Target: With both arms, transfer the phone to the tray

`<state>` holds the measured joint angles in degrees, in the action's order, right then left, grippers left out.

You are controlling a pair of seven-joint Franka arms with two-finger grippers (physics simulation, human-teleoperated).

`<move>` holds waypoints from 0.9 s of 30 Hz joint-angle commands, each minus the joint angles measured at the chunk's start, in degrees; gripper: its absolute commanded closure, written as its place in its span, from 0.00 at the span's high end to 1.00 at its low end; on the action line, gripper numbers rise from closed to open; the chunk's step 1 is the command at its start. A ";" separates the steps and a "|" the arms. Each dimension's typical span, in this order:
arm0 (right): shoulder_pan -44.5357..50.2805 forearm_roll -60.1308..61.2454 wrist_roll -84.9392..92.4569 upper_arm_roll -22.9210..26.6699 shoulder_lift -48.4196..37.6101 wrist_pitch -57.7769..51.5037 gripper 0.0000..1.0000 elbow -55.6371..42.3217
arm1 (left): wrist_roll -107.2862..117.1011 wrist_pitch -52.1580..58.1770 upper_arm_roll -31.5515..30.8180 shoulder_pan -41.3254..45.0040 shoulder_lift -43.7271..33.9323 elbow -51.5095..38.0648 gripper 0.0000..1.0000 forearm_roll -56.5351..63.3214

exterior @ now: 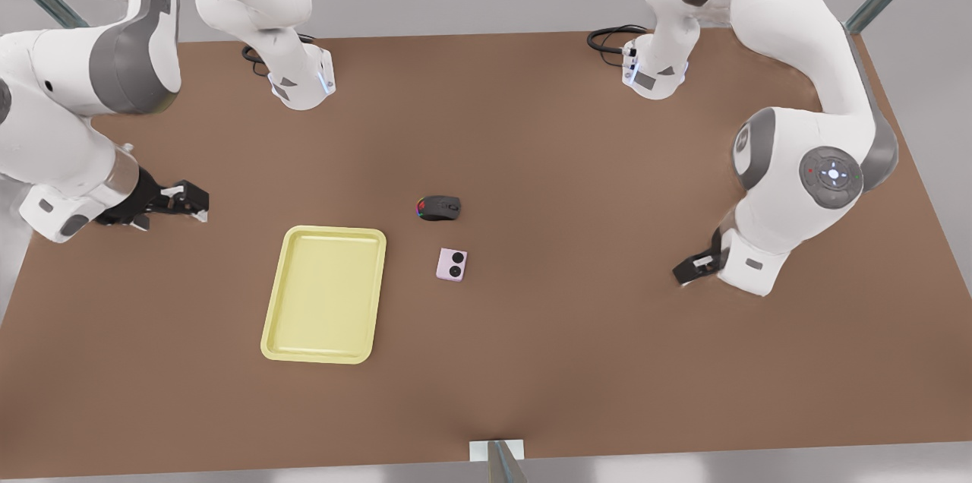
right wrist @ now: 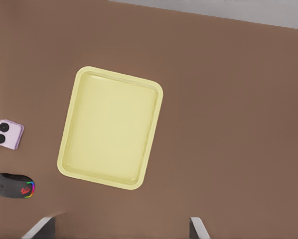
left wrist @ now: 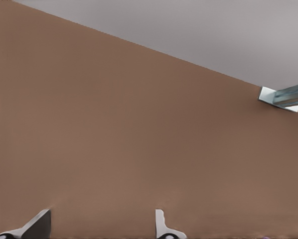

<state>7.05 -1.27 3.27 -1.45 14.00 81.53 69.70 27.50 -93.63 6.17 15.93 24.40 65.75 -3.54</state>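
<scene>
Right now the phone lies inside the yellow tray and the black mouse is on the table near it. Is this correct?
No. The phone lies on the table, beside the tray, not inside it, as the front view shows. The mouse is on the table near it.

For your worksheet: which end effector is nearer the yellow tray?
Right. The right end effector hangs open just off the tray's far corner, at the front view's left. The left end effector, also open, is far across the table, beyond the phone.
</scene>
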 commanded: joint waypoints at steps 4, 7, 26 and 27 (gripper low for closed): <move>15.97 2.15 -24.72 -3.56 6.47 3.02 1.00 -0.26 | -28.56 6.36 -10.83 -9.08 -10.78 8.35 1.00 9.08; 22.83 1.97 -26.29 -3.74 11.48 8.03 1.00 -0.18 | -28.38 5.75 -10.74 -9.08 -7.96 7.55 1.00 9.61; 26.79 6.98 -62.24 -1.37 31.53 37.47 1.00 5.00 | -28.20 3.81 -10.39 -9.16 -2.69 7.20 1.00 8.90; 26.70 7.24 -62.24 -1.37 31.17 39.75 1.00 7.02 | -28.20 3.81 -10.39 -9.16 -2.34 7.12 1.00 8.90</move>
<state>33.82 4.71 -35.94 -2.68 45.38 111.35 75.64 5.32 -89.57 -4.21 6.77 21.93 72.94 5.37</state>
